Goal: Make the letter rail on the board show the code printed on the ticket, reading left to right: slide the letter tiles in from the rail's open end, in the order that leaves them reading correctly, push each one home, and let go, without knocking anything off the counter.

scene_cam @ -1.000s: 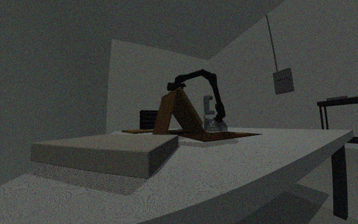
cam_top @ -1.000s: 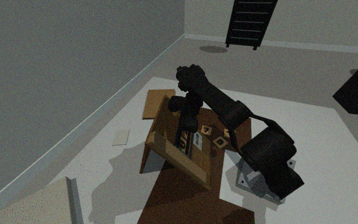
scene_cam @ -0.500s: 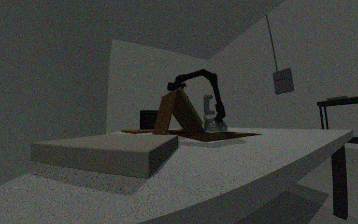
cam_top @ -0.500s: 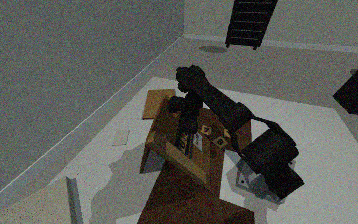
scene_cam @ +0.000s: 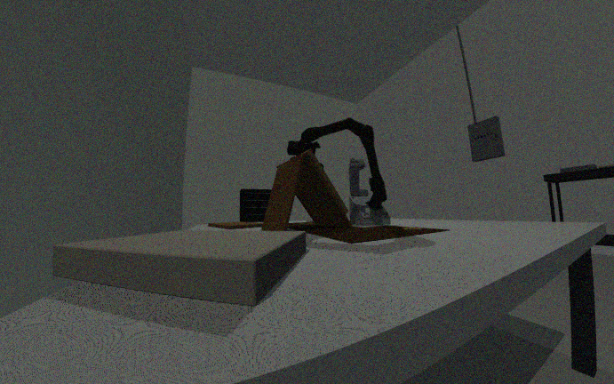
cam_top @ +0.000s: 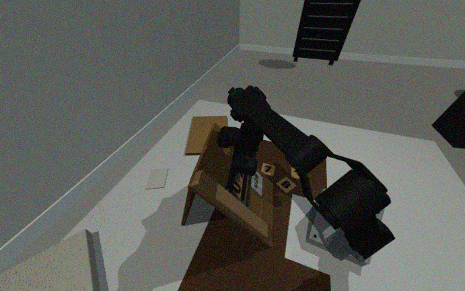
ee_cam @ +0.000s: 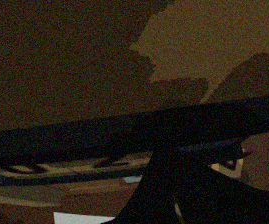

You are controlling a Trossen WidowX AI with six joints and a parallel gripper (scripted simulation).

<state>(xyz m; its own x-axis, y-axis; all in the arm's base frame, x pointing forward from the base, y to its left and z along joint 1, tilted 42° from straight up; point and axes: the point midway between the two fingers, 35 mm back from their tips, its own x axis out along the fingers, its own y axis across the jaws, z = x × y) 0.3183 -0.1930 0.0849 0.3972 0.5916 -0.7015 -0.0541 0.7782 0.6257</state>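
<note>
The tilted wooden board (cam_top: 208,159) (scene_cam: 322,196) bears the dark rail (ee_cam: 75,140). A U tile (cam_top: 237,183) (ee_cam: 22,168) sits in the rail, with a tile that looks like a Z or 2 (ee_cam: 117,162) beside it. The pale ticket (cam_top: 257,183) is below the rail; its print is only partly legible. My gripper (ee_cam: 162,152) is shut, with nothing seen between the fingers, close against the rail past the second tile; its tips merge with the dark rail. A 7 tile (cam_top: 268,169) (ee_cam: 230,167), a B tile (cam_top: 285,184) and a partly hidden tile (cam_top: 294,172) lie loose.
A brown mat (cam_top: 237,235) lies under the board. A flat wooden panel (cam_top: 204,135) is behind it, and a small pale card (cam_top: 157,178) lies to its left. A thick pale slab (cam_top: 46,260) (scene_cam: 165,248) is at the near left. My arm reaches over the loose tiles.
</note>
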